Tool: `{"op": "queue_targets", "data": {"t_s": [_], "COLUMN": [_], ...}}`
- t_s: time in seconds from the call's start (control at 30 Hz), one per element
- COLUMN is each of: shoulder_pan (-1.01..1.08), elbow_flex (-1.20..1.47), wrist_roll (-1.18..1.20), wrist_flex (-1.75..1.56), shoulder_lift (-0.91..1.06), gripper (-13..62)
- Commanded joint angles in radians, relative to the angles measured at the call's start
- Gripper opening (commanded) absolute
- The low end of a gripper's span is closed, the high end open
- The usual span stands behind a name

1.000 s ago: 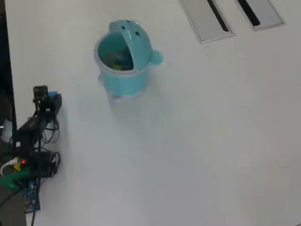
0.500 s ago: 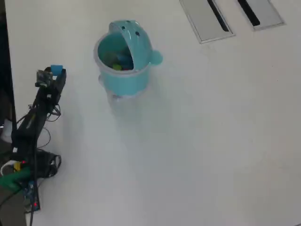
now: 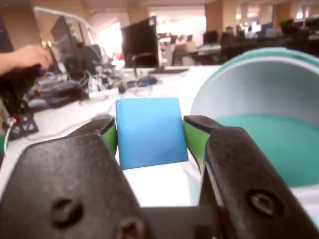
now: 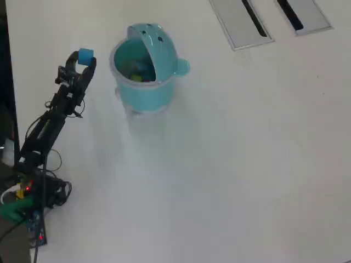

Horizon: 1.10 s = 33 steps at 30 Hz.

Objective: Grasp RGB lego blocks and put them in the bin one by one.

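Note:
My gripper [image 3: 151,137] is shut on a light blue lego block [image 3: 151,132], which sits between the green-padded fingertips in the wrist view. In the overhead view the gripper [image 4: 84,59] holds that blue block [image 4: 85,55] in the air just left of the teal bin [image 4: 143,90]. The bin has a domed hood lid [image 4: 159,44] with two dark dots and a side knob [image 4: 182,67]. Small yellow-green and blue pieces [image 4: 137,71] lie inside it. In the wrist view the bin [image 3: 269,134] fills the right side, close by. No red block shows.
The arm's base and cables [image 4: 30,197] sit at the table's left edge in the overhead view. Two grey slotted panels [image 4: 241,22] are set into the table at the upper right. The white tabletop [image 4: 230,164] stretches right of the bin.
The arm has stretched up and to the right, carrying the blue block from beside its base to just left of the bin. The bin has not moved.

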Motion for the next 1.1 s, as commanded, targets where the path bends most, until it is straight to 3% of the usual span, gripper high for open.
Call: {"op": "queue_targets", "data": {"t_s": [0.0, 0.23, 0.63, 0.73, 0.77, 0.8, 1.07], "shoulder_pan": [0.015, 0.086, 0.187, 0.193, 0.218, 0.23, 0.262], "elbow_flex": [-0.137, -0.414, -0.607, -0.617, -0.678, -0.681, -0.652], "wrist_roll": [0.006, 0.032, 0.041, 0.034, -0.06, -0.083, -0.147], "wrist_flex": [-0.04, -0.057, -0.144, -0.147, -0.132, -0.135, -0.146], "shoulder_lift": [-0.014, -0.216, -0.459, -0.486, -0.537, -0.545, -0.551], "gripper": [10.1, 10.2, 11.1, 14.8, 25.1, 27.2, 32.5]}}
